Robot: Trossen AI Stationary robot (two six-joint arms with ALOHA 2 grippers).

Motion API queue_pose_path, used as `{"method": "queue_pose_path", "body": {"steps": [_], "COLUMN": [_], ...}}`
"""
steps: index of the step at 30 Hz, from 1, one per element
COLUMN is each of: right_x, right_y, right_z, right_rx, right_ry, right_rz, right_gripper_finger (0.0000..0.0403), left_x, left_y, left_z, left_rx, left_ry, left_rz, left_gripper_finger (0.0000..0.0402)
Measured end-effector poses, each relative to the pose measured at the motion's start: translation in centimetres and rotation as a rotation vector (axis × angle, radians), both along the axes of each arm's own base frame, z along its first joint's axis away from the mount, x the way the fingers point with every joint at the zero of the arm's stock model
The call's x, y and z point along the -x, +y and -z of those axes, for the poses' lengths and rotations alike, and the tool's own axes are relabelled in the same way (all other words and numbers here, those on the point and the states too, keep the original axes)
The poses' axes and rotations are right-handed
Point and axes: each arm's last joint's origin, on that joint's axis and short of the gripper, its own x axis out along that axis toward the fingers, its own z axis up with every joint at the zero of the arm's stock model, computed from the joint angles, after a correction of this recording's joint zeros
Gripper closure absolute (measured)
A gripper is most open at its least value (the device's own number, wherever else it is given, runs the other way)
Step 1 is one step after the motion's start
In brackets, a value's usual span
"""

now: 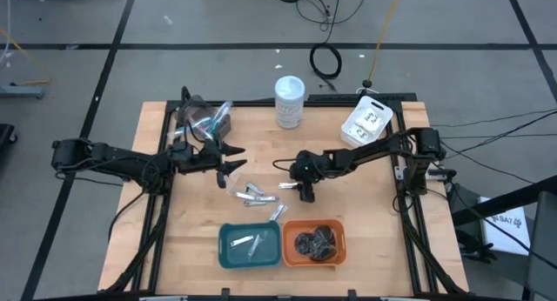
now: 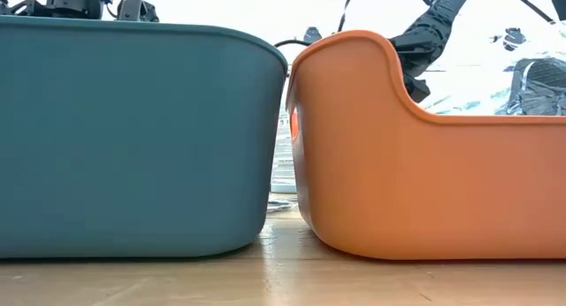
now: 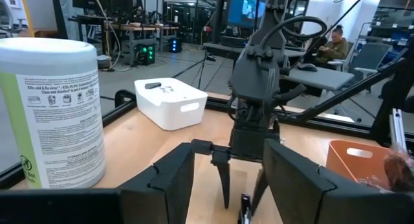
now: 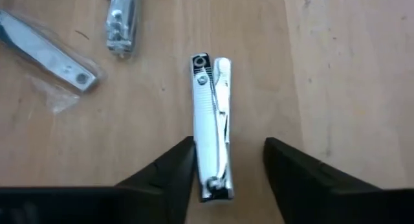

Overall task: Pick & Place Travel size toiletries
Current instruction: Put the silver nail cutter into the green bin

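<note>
A slim silver clipper lies flat on the wooden table, and my right gripper slants down over its near end, open, with a finger on each side. More silver toiletries lie to its left, some in clear wrap. Others lie in the teal tray, and dark round bundles fill the orange tray. My left gripper hovers level and open beside a clear bag, with nothing between its fingers. My right gripper comes from above, slanting, with its fingers lying along the clipper. One finger stands right at the clipper's long side; I cannot tell whether it touches. The other finger stands clear of it. The clipper lies flat on the table.
A tall white-lidded jar and a white bin stand along the far edge. The teal tray and orange tray sit side by side at the near edge. A person sits in the room beyond the table.
</note>
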Motion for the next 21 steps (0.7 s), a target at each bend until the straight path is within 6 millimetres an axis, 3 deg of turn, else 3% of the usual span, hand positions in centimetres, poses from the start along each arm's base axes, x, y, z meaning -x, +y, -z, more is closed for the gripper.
{"method": "queue_pose_path", "body": {"steps": [8,15,21], "right_x": [0.2,-0.4,-0.5], "right_y": [0.1,0.2,-0.5], "right_z": [0.1,-0.3,-2.4], "right_rx": [0.022,0.014,0.071], "right_ry": [0.007,-0.081,-0.189], "right_rz": [-0.094,-0.178,-0.182], "right_gripper_finger": [0.0357,0.0358,0.0358], "left_x": [0.0,0.0,0.0], "left_y": [0.0,0.0,-0.2], "left_z": [-0.1,-0.1,-0.1], "left_rx": [0.000,0.009,0.141], "left_ry": [-0.008,-0.009,-0.030], "left_rz": [-0.002,-0.004,0.007], "left_gripper_finger": [0.0218,0.0218,0.0218]}}
